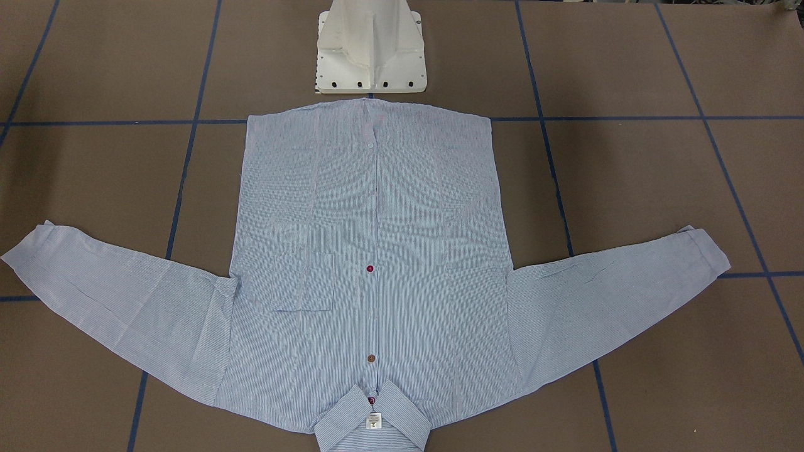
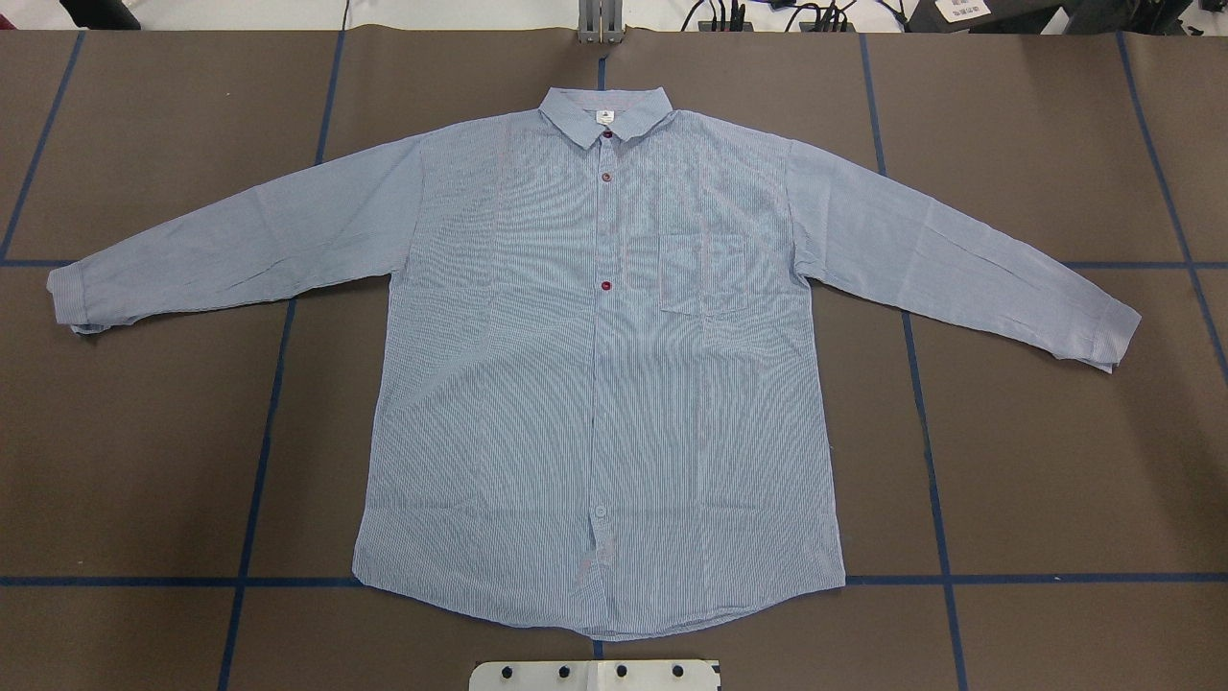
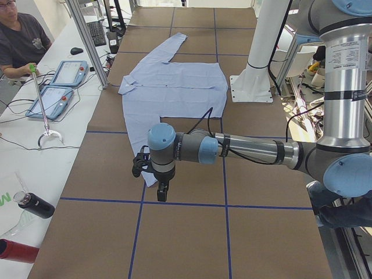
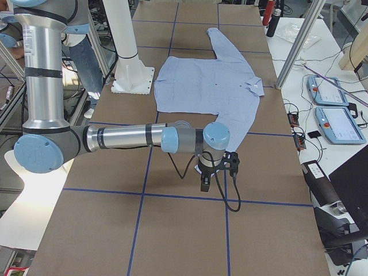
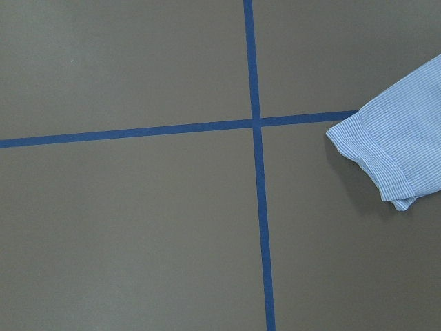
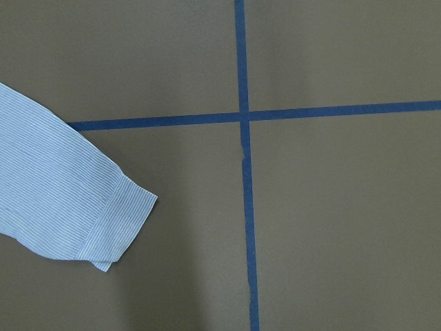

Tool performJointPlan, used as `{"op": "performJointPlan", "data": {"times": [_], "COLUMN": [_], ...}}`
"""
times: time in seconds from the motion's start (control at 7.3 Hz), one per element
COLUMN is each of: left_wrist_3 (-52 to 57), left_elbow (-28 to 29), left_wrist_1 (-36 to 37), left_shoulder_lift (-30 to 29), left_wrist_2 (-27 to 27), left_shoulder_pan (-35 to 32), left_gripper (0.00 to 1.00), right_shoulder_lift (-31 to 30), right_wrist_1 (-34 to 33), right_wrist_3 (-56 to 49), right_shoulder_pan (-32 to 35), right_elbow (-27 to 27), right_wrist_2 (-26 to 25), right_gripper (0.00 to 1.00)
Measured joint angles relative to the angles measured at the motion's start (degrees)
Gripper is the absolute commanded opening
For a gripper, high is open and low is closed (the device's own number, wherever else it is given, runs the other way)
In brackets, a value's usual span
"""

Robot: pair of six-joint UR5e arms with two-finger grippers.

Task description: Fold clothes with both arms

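The light blue striped shirt (image 2: 604, 384) lies flat and front-up on the brown table, buttoned, with its collar (image 2: 604, 115) at the far side and both sleeves spread out. In the exterior left view, my left arm (image 3: 244, 150) reaches out over the near sleeve's end, its gripper (image 3: 163, 192) pointing down. I cannot tell whether it is open or shut. My right gripper (image 4: 205, 185) hangs likewise past the other sleeve, state unclear. Each wrist view shows a cuff (image 5: 386, 162) (image 6: 103, 221) lying on the table, with no fingers in sight.
The white pedestal base (image 1: 370, 56) stands just behind the shirt's hem. Blue tape lines (image 2: 259, 461) grid the tabletop. A side bench with teach pendants (image 3: 58, 87), bottles (image 3: 32, 204) and a seated person runs along the far edge.
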Motion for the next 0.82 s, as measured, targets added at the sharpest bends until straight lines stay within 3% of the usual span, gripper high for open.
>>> {"op": "performJointPlan", "data": {"times": [0.82], "left_wrist_3": [0.0], "left_elbow": [-1.3], "left_wrist_1": [-0.1], "left_shoulder_lift": [-0.1], "left_wrist_2": [-0.3], "left_shoulder_pan": [0.0], "left_gripper": [1.0], "right_shoulder_lift": [0.8], "right_wrist_1": [0.6], "right_wrist_3": [1.1], "right_shoulder_pan": [-0.5], "right_elbow": [0.3], "right_wrist_2": [1.8], "right_gripper": [1.0]}}
